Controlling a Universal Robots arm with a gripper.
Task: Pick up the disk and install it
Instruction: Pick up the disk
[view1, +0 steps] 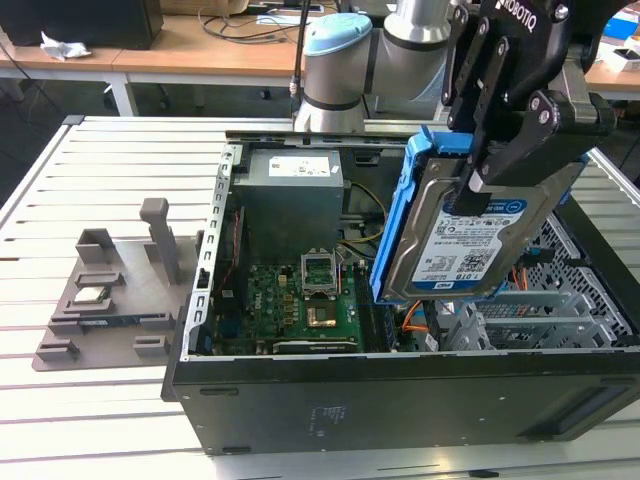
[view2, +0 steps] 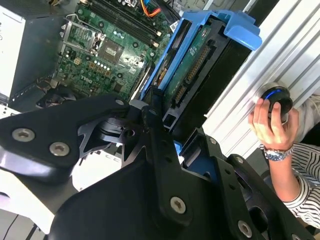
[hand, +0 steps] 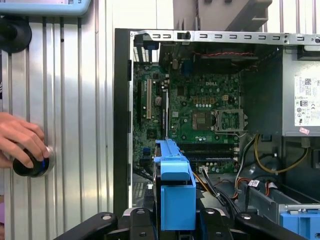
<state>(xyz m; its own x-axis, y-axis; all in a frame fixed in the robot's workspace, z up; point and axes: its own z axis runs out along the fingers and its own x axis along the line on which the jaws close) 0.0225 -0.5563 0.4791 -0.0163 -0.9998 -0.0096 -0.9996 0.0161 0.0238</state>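
Note:
The disk (view1: 470, 235) is a silver hard drive with a white-and-blue label and a blue carrier frame. It hangs tilted in the air above the open computer case (view1: 400, 400), over the drive cage side at the exterior view's right. My gripper (view1: 480, 185) is shut on the disk, black fingers clamping its flat faces. In the second wrist view the disk (view2: 192, 65) shows edge-on between the fingers (view2: 150, 125), circuit side visible. In the first wrist view the blue frame (hand: 175, 190) sticks out over the motherboard (hand: 200, 115).
A grey metal drive cage (view1: 560, 310) sits inside the case at the exterior view's right. A grey fixture with a small chip (view1: 90, 296) lies on the slatted table. A person's hand (view2: 272, 117) rests on a black knob beside the case.

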